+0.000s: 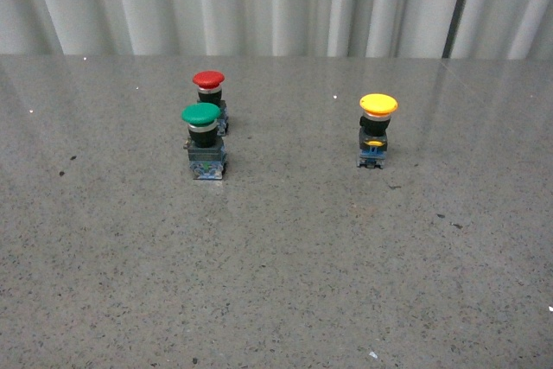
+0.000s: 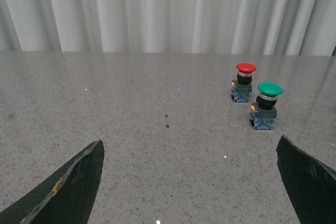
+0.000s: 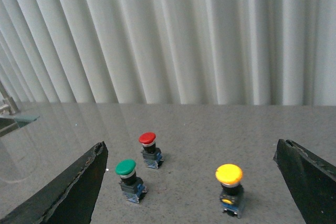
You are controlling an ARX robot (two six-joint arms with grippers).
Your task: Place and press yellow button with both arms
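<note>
The yellow button (image 1: 378, 130) stands upright on the grey stone table, right of centre, with a yellow mushroom cap, black collar and blue-grey base. Neither arm shows in the front view. In the right wrist view the yellow button (image 3: 230, 188) stands ahead of my right gripper (image 3: 189, 148), whose black fingers (image 3: 79, 187) are wide apart and empty. My left gripper (image 2: 190, 145) is open too, with nothing between its fingers (image 2: 73, 187). The yellow button does not show in the left wrist view.
A green-capped button (image 1: 203, 139) and a red-capped button (image 1: 210, 98) stand close together left of centre; the same green button (image 2: 264, 105) and red button (image 2: 244, 81) appear in the left wrist view. A pleated white curtain (image 1: 276, 2) closes off the table's far edge.
</note>
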